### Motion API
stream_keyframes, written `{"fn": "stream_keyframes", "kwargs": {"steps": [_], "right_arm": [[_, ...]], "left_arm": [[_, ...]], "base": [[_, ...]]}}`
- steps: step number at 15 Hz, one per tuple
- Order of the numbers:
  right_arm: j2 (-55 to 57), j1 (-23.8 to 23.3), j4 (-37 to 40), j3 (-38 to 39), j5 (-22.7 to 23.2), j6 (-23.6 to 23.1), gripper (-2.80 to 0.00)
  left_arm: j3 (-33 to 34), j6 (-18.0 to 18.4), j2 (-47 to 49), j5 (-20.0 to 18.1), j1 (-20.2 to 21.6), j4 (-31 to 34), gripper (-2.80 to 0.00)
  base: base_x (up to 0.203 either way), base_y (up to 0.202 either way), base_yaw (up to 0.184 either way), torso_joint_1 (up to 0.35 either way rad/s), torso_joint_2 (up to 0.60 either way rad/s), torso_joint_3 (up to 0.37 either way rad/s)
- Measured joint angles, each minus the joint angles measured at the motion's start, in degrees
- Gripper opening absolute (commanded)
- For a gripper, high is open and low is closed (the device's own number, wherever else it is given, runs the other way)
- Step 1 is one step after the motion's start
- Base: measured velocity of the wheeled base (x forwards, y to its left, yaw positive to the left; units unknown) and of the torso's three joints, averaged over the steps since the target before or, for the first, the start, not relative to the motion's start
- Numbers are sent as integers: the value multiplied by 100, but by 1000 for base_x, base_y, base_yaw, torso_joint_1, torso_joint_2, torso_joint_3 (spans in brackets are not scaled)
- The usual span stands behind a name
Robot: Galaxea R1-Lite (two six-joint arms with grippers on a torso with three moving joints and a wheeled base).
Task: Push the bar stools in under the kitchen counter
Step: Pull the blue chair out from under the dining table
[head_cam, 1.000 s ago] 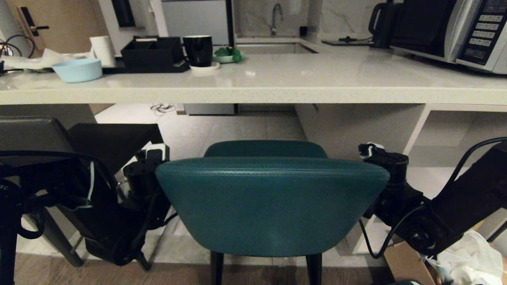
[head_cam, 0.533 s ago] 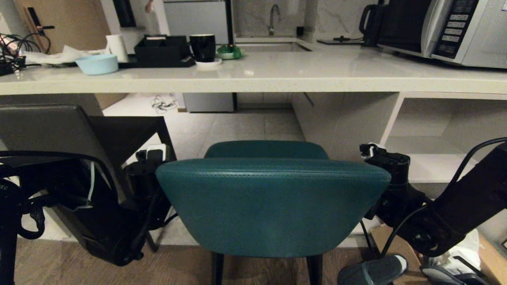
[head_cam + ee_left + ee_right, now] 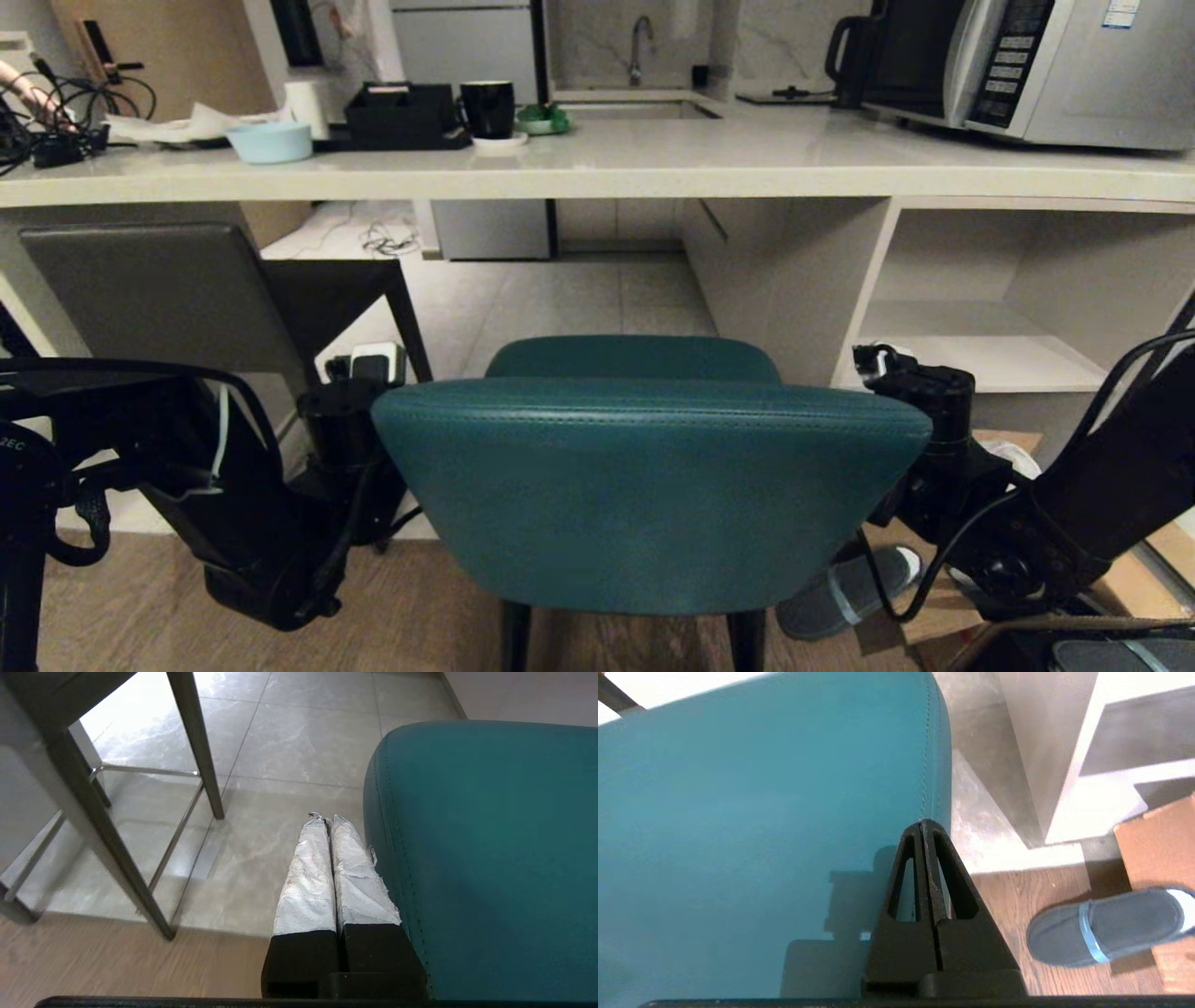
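Teal stool [image 3: 644, 485] front and centre in the head view — curved, stitched leather backrest, rounded seat just beyond it, thin black legs dropping out of sight below. Stood short of the kitchen counter [image 3: 597, 177], with open tiled floor [image 3: 560, 299] between seat and the slab's pale speckled edge. Flanked on both sides: left gripper [image 3: 327, 820] just beside the backrest's left end, wrapped fingers [image 3: 306, 877] pressed together and holding nothing; right gripper [image 3: 923, 823] with its black fingers likewise closed and empty, tips against the backrest's right edge. Whether the left fingers actually touched the leather could not be told.

To the left, the dark grey-brown stool [image 3: 177, 299] — flat square backrest, angular legs, a thin metal footrail showing in the left wrist view — with its seat partly under the slab. Clear gap of tile between the two stools. To the right, the counter's white panel side [image 3: 794, 280] and open white shelves [image 3: 980, 355] close by the teal backrest's right end. On the wooden floor nearby, a grey slipper [image 3: 1106, 926] and a cardboard box [image 3: 1157, 830].

Up on the counter: light blue bowl [image 3: 271, 142], black mug [image 3: 487, 107], black tray [image 3: 401, 117], microwave [image 3: 1055, 65].
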Motion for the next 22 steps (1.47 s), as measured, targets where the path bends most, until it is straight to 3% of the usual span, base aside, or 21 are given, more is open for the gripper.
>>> {"fn": "stream_keyframes", "kwargs": {"steps": [8, 18, 22], "right_arm": [[-23, 2, -28, -9, -1, 5, -280], [127, 0, 123, -441, -6, -11, -280], [111, 0, 124, -383, 4, -14, -280]], "left_arm": [[-28, 30, 43, -11, -18, -13, -280], [-642, 207, 432, 2, -17, 22, -280], [-460, 196, 411, 24, -16, 3, -280]], "base": [[0, 0, 0, 0, 0, 0], [0, 0, 0, 0, 0, 0], [0, 0, 0, 0, 0, 0]]}}
